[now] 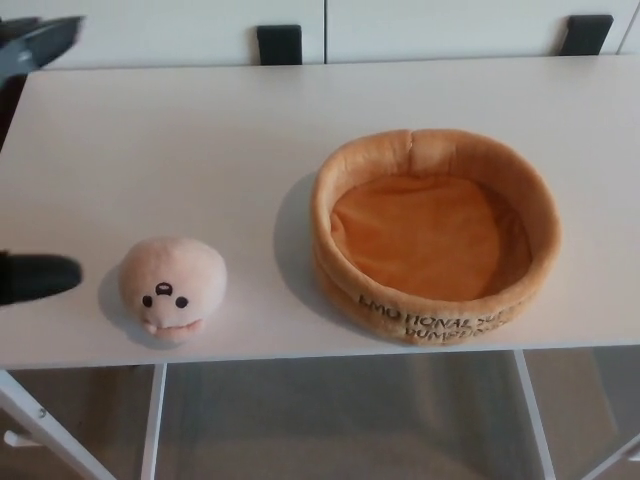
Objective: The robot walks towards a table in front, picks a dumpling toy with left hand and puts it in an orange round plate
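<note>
I see my left hand (pixel 38 277) at the picture's left edge, just beside the pale pink plush dumpling toy (pixel 172 287) on the white table (pixel 180 140); I cannot tell its grasp. I'd close around the dumpling's middle. One dumpling, one orange round plush plate (pixel 434 232), empty.

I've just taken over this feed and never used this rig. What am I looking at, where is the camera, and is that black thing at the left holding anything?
The camera sits on a humanoid robot's head, looking down at a white table. Picture left is the robot's left. The black shapes at the left edge are parts of its left hand; it touches nothing, and too little shows to tell its fingers' state. The right hand is out of view. On the table sit a plush dumpling with a face and, to its right, an empty orange round plate. Nothing is held.
</note>
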Available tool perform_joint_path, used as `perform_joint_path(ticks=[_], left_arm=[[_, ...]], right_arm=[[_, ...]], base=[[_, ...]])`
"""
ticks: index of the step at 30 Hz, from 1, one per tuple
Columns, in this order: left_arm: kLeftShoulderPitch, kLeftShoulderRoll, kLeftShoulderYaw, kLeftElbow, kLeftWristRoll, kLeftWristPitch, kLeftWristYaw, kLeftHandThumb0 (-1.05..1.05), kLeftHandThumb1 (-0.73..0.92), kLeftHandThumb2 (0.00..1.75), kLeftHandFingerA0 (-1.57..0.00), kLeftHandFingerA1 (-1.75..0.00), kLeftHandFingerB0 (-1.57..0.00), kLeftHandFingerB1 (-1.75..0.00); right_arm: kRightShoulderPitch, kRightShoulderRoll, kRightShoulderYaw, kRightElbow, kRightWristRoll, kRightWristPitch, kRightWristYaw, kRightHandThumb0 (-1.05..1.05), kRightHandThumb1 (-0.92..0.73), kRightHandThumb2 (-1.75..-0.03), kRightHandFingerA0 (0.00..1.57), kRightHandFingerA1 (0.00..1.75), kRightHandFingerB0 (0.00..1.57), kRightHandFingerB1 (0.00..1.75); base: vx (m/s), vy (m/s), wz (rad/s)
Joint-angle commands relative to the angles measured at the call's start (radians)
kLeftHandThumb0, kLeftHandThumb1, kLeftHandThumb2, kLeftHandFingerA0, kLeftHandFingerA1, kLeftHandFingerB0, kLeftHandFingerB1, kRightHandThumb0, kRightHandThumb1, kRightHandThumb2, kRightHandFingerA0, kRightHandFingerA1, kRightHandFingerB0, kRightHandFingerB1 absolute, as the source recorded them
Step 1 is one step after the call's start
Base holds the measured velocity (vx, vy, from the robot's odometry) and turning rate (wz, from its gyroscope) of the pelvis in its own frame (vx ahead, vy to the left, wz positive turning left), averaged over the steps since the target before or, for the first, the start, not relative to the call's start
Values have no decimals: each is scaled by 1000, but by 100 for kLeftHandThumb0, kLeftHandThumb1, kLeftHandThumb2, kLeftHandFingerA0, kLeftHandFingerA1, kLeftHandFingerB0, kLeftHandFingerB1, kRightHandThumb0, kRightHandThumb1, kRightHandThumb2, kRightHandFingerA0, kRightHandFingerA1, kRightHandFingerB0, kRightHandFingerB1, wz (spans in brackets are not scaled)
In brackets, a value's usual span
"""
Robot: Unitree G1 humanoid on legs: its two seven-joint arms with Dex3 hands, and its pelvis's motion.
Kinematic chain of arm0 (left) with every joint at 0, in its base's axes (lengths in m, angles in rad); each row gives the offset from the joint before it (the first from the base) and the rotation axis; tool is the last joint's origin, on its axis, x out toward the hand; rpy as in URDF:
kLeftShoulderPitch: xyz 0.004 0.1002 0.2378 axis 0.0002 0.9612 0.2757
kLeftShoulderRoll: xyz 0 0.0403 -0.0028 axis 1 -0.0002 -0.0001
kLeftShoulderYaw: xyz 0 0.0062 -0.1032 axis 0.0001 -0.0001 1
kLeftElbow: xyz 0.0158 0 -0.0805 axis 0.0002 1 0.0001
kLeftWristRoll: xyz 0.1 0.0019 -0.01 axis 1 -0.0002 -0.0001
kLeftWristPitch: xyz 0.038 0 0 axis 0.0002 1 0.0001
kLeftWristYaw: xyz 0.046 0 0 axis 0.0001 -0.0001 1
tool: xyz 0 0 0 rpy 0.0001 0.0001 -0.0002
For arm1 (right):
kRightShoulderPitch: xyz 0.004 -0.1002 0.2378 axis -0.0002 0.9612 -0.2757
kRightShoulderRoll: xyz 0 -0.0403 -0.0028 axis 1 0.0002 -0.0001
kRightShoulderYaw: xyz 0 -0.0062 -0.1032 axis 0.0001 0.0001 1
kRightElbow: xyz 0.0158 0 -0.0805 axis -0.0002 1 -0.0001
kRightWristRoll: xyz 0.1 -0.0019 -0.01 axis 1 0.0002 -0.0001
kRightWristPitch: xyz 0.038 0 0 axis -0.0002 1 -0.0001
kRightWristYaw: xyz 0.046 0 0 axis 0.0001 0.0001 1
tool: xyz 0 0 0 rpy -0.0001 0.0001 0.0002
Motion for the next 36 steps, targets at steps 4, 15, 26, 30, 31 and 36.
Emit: perform_joint_path(ticks=[4,15,26,30,31,36], left_arm=[[-358,63,-402,149,373,500,-363,-39,30,69,0,-22,0,-22],[-410,81,-561,142,463,607,-497,-47,32,72,0,-18,0,-21],[-539,9,-715,230,606,723,-553,-70,29,70,0,-8,0,-11],[-577,-19,-754,275,640,740,-559,-72,32,72,0,-5,0,-9],[-589,-28,-769,293,653,745,-563,-73,31,71,0,-5,0,-9],[-601,-58,-808,339,696,757,-548,-74,32,72,0,-3,0,-10]], right_arm=[[-9,-17,-9,5,4,21,-26,-42,-57,-79,76,60,43,47],[-2,-25,30,-1,-32,17,-71,-43,-57,-78,61,54,42,46],[-3,-23,35,2,-34,23,-72,-33,-65,-59,66,43,47,36],[-7,-22,32,2,-30,23,-71,-41,-56,-77,63,54,44,47],[-7,-21,35,5,-33,24,-73,-41,-55,-77,62,54,43,46],[-4,-20,40,0,-34,21,-73,-43,-55,-78,62,55,43,47]], base=[[0,0,0],[0,0,0],[0,0,0],[0,0,0],[0,0,0],[0,0,0]])
